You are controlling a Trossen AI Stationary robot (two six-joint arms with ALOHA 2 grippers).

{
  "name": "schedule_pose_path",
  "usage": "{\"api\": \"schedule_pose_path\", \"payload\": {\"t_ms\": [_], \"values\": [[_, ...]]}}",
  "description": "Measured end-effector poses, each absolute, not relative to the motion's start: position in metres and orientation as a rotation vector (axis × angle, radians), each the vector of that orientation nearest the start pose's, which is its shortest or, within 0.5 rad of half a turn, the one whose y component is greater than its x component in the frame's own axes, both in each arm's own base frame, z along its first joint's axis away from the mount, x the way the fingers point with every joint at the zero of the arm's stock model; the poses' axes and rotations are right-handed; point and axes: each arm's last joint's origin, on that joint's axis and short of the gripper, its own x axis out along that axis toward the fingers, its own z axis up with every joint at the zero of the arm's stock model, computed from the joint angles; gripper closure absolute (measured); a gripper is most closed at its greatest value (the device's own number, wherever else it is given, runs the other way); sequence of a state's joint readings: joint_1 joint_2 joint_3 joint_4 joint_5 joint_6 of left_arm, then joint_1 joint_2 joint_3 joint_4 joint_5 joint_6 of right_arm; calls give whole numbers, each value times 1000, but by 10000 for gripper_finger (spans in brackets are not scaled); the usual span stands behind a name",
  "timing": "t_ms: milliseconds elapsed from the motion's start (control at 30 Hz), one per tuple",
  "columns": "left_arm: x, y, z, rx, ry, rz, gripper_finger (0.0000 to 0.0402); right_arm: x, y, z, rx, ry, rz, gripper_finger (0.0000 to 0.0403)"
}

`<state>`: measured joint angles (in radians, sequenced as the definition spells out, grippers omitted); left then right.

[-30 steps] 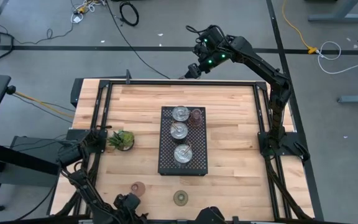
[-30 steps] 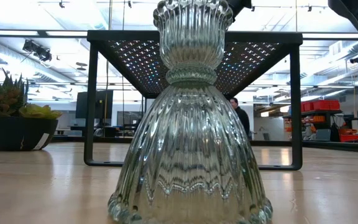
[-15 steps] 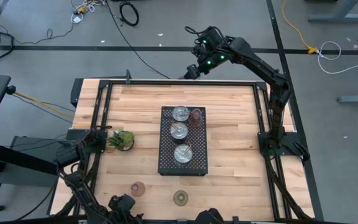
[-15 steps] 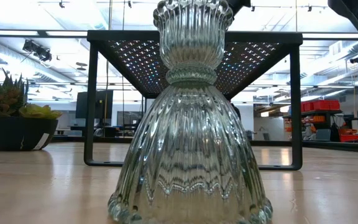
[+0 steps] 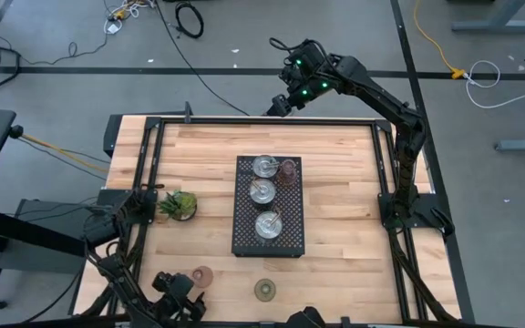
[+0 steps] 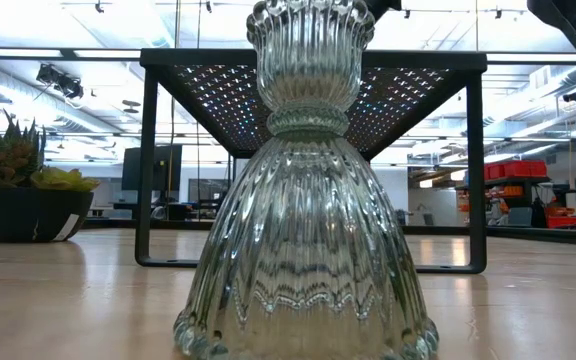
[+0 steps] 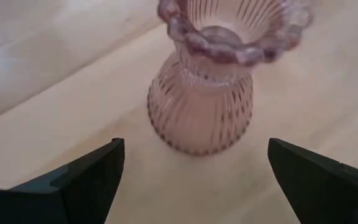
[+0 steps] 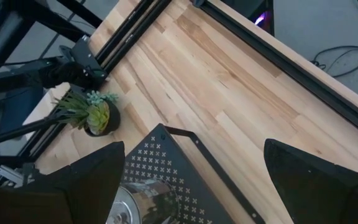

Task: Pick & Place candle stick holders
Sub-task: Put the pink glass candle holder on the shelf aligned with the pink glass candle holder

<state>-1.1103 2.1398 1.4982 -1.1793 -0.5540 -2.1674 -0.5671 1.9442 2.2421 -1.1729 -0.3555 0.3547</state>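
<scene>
A pink ribbed glass holder stands upright on its base near the table's near edge; it fills the left wrist view. My left gripper is open just to its left, its fingers apart on either side and short of it. An olive-green glass holder stands to the right, close in the low view. Three silver cups and a brownish-pink holder stand on the black perforated tray. My right gripper is open, high over the table's far edge.
A small green plant in a dark pot stands left of the tray. The tray stands on thin legs in the middle of the wooden table. A black frame rail runs round the table's edges.
My left gripper has moved a little inward from the table's near edge, closer to the pink holder. The holders and the tray have stayed where they were.
</scene>
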Motion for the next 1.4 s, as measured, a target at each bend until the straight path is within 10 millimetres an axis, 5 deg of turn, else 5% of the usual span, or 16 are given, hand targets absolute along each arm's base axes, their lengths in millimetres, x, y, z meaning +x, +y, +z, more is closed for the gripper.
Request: {"api": "schedule_pose_path", "payload": {"t_ms": [600, 867, 1400], "values": [[206, -311, 132, -421, 781, 835, 62, 339, -204, 407, 714, 732, -334, 21], [206, -311, 132, -414, 777, 836, 153, 339, -204, 407, 711, 726, -333, 21], [210, -307, 136, -419, 751, 843, 233, 339, -204, 408, 716, 720, -334, 21]]}}
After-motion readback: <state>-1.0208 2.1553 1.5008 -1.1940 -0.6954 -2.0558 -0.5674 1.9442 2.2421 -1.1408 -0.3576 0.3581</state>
